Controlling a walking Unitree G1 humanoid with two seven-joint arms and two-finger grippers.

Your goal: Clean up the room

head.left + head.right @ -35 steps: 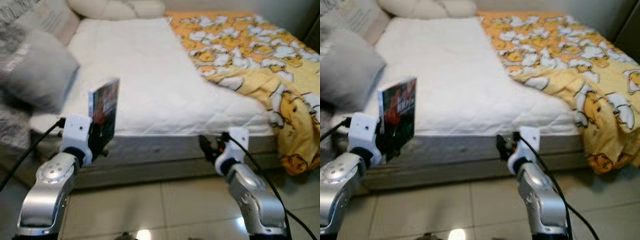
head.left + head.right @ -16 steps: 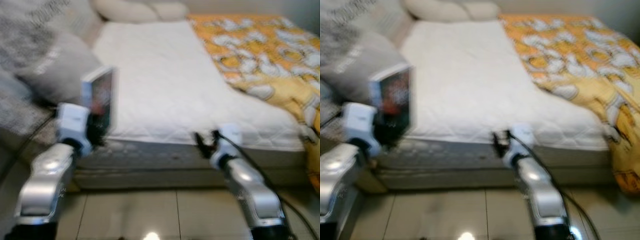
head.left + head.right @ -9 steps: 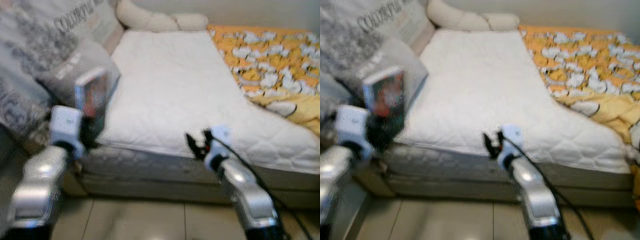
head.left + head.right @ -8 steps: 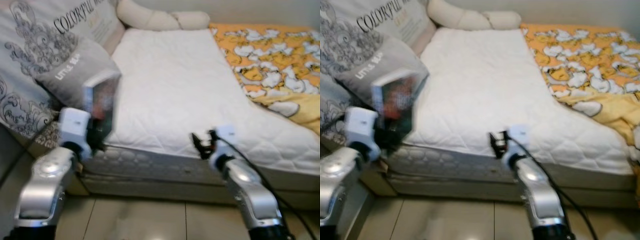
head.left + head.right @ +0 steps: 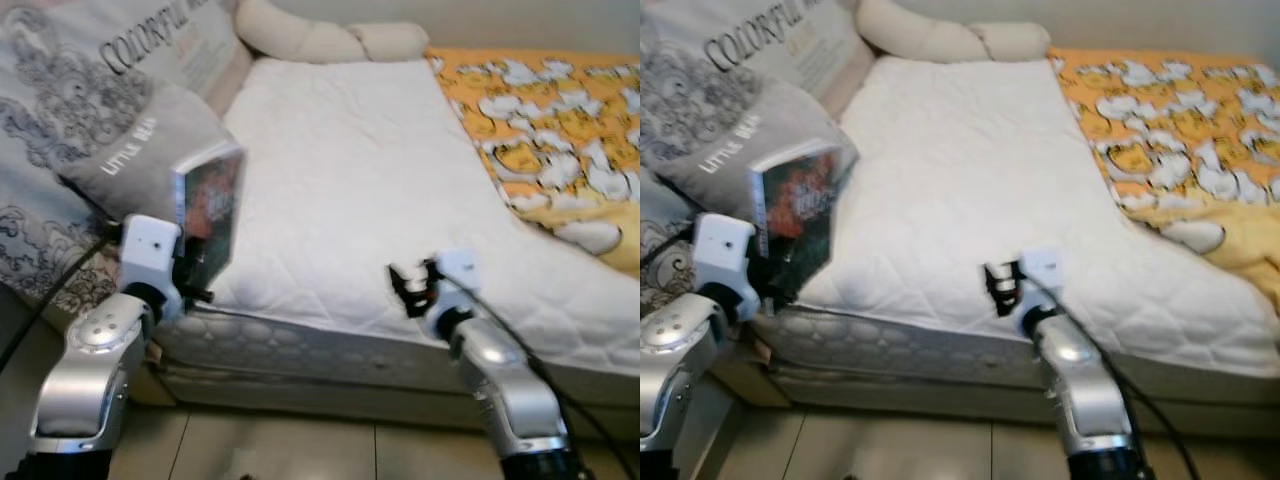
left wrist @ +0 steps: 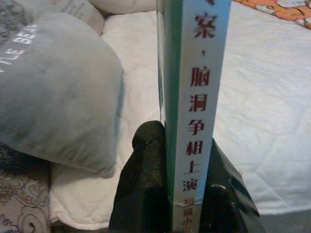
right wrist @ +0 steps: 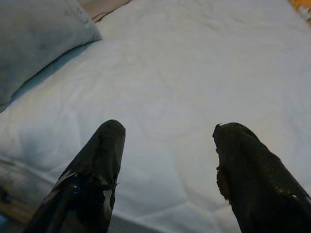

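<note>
My left gripper (image 5: 190, 285) is shut on a book (image 5: 208, 218) with a dark cover, red and orange print and a white spine, held upright at the near left corner of the bed. In the left wrist view the book's spine (image 6: 197, 97) with red characters stands between the two black fingers (image 6: 141, 194). My right gripper (image 5: 408, 285) hangs open over the mattress's near edge, nothing between its fingers (image 7: 99, 160).
The bed has a bare white quilted mattress (image 5: 340, 170). A grey pillow (image 5: 150, 145) lies at its left side beside printed cushions (image 5: 60, 90). An orange and yellow duck-print blanket (image 5: 560, 130) covers the right. Cream pillows (image 5: 330, 40) lie at the head. Tiled floor (image 5: 300, 450) lies below.
The camera has swung left and come nearer the bed, so the grey pillow and cushions now show more fully. My left gripper keeps its hold and my right is still empty.
</note>
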